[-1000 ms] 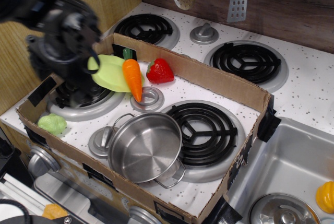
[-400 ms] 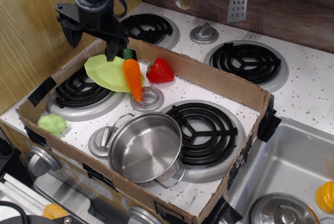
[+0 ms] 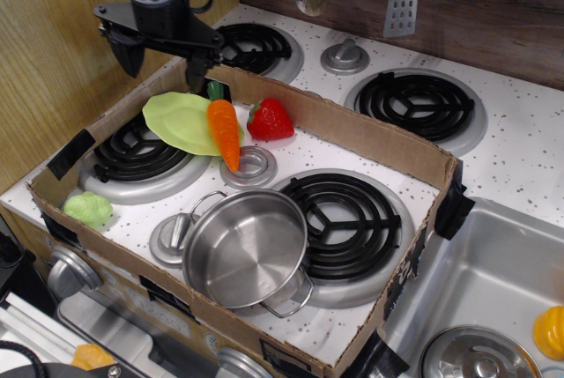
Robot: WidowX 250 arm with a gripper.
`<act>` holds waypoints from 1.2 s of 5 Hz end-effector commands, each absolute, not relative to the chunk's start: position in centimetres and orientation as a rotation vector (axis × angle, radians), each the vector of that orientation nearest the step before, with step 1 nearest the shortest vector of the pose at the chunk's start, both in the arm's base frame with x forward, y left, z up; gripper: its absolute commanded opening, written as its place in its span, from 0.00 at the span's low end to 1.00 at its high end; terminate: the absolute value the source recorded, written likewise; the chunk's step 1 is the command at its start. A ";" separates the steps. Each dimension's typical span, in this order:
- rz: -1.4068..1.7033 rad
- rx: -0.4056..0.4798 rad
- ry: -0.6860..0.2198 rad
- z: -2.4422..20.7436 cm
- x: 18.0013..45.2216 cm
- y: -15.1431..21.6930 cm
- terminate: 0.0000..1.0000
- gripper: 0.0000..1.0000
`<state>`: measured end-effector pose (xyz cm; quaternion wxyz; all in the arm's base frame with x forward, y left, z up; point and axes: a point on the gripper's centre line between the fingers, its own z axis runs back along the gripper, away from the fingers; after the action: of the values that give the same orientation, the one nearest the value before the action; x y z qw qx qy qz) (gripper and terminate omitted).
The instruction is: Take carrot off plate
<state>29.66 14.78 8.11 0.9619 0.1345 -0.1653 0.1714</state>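
Approaching, judging by the layout: hovering above and behind the plate (image 3: 181, 122) with the gripper (image 3: 163, 56) spread wide and holding nothing, both fingers pointing down, one to each side of the box's back-left corner. Not yet touching the carrot (image 3: 224, 131). Probably calling next for moving forward and down over the carrot's thick upper end, lining the fingers across its width, then closing and lifting clear. Carrot lying with its green stem toward the cardboard wall (image 3: 352, 127), its body resting along the plate's right edge, its tip pointing down onto a stove knob (image 3: 251, 166). Looking bright orange, tapered, smooth. Sitting just beside a red strawberry toy (image 3: 270, 120).
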 end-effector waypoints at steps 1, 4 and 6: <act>0.305 0.327 -0.360 8.0 31.4 13.6 0.00 1.00; 0.256 0.329 -0.361 4.6 31.6 13.3 0.00 1.00; 0.255 0.268 -0.324 3.2 31.6 13.4 0.00 1.00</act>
<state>31.33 12.84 2.33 0.9728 0.1305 -0.1466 0.1231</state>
